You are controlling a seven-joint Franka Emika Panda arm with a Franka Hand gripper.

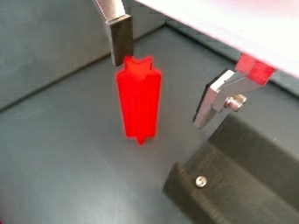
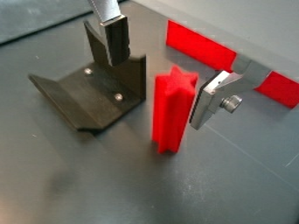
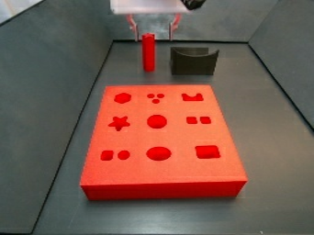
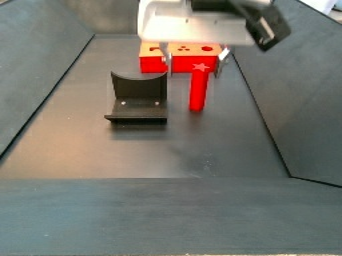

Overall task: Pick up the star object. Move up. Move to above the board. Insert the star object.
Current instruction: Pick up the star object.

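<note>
The star object [image 3: 147, 51] is a slim red peg standing upright on the dark floor behind the board; it also shows in a side view [image 4: 198, 90] and in both wrist views [image 1: 139, 98] [image 2: 170, 109]. My gripper [image 1: 162, 87] [image 2: 158, 87] is open, right over the peg, with one finger on each side of its star-shaped top and gaps on both sides. It shows in both side views [image 3: 150, 26] [image 4: 187, 45]. The board [image 3: 160, 138] is a flat red block with shaped recesses. Its edge shows in other views [image 4: 170, 63] [image 2: 198, 48].
The fixture [image 3: 193, 61], a dark L-shaped bracket, stands on the floor beside the peg and shows too in other views [image 4: 138, 98] [image 2: 93, 92] [image 1: 233, 175]. Sloping grey walls [image 3: 73, 73] ring the floor.
</note>
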